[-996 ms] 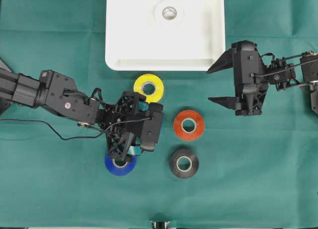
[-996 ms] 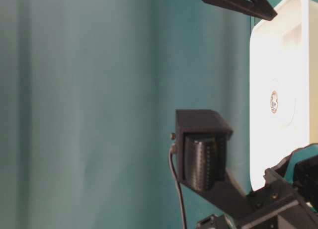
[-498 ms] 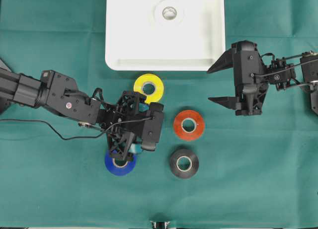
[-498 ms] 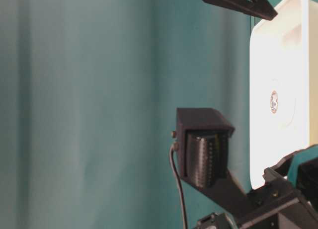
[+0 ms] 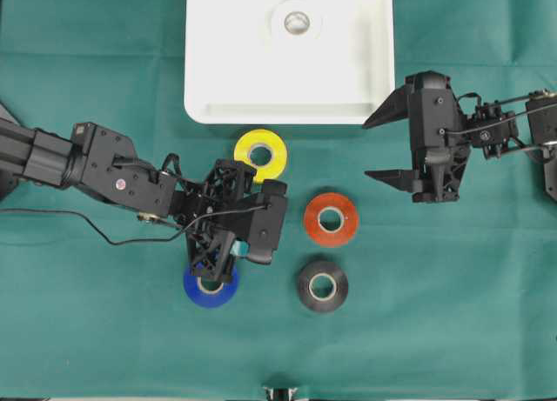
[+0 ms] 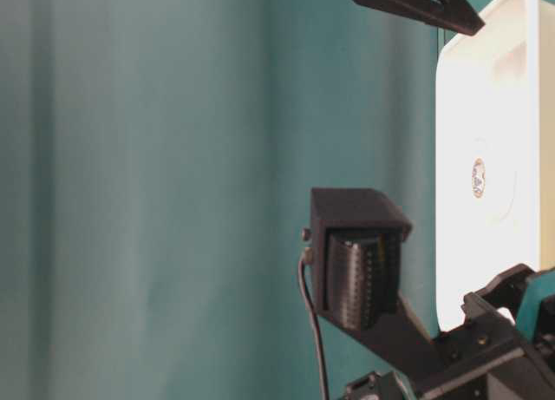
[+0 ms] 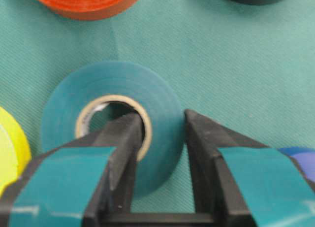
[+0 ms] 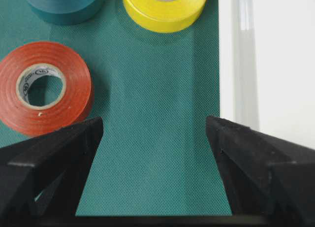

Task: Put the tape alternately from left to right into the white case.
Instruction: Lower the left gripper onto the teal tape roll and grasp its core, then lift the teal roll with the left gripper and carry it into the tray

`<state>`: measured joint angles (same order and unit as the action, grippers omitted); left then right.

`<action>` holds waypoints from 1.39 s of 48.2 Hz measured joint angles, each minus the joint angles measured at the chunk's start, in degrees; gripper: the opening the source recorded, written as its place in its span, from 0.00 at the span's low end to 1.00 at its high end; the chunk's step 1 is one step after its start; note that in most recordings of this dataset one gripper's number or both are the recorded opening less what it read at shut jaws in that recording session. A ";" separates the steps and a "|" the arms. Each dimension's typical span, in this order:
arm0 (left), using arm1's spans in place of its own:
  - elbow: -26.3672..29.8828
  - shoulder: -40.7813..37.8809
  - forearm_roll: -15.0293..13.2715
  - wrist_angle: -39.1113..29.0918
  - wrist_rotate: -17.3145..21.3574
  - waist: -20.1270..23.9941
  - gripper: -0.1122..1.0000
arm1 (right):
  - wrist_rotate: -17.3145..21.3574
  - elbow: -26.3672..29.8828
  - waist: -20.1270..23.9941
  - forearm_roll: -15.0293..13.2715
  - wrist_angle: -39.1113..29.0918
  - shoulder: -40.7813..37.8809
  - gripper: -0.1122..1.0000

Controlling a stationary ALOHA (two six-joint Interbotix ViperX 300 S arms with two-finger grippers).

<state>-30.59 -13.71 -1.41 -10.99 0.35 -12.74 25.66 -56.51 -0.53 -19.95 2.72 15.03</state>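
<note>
- The left gripper (image 7: 157,138) is clamped on the wall of the teal roll (image 7: 147,96): one finger (image 7: 125,138) sits inside the cardboard core, the other presses on the outer face. The roll lies flat on the green cloth (image 5: 104,331).
- From overhead, the left gripper (image 5: 239,244) covers almost all of the teal roll; only a sliver of teal shows at its near side.
- The blue roll (image 5: 211,285) lies just beside that gripper on its near side, partly under it.
- The yellow roll (image 5: 261,154) lies just beyond the gripper, close to the near rim of the white case (image 5: 218,79).
- The white case sits at the far middle of the cloth, with the white roll (image 5: 297,21) lying flat inside it, towards the far wall.
- The red-orange roll (image 5: 331,218) lies right of the left gripper, on the cloth, clear of it.
- The black roll (image 5: 322,285) lies just on the near side of the red-orange one.
- The right gripper (image 5: 383,146) hangs right of the case's near right corner, jaws spread wide with nothing between them; in the right wrist view only bare cloth shows between its fingers (image 8: 64,143).
</note>
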 measured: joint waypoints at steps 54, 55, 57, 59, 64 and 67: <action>-3.60 13.01 0.00 -7.91 1.05 6.59 0.32 | 0.09 -0.09 0.00 0.09 0.00 0.00 0.85; -3.78 13.18 0.09 -7.91 1.23 7.12 0.32 | 0.09 0.00 -0.09 0.00 0.00 0.00 0.85; -4.04 13.54 0.00 -7.91 1.67 8.09 0.32 | 0.09 0.00 0.00 0.00 0.00 -0.09 0.85; -4.22 13.71 0.00 -7.91 2.11 8.79 0.32 | 0.18 0.00 0.00 0.09 0.00 0.00 0.85; -4.48 14.33 0.00 -8.00 3.43 10.37 0.32 | 0.18 0.00 0.00 0.09 0.00 -0.09 0.85; -4.48 14.59 0.00 -7.91 4.39 11.25 0.32 | 0.09 0.00 -0.09 0.09 -0.09 0.00 0.85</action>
<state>-35.07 0.88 -1.41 -18.90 4.75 -1.49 25.75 -56.51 -0.62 -19.86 2.64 15.03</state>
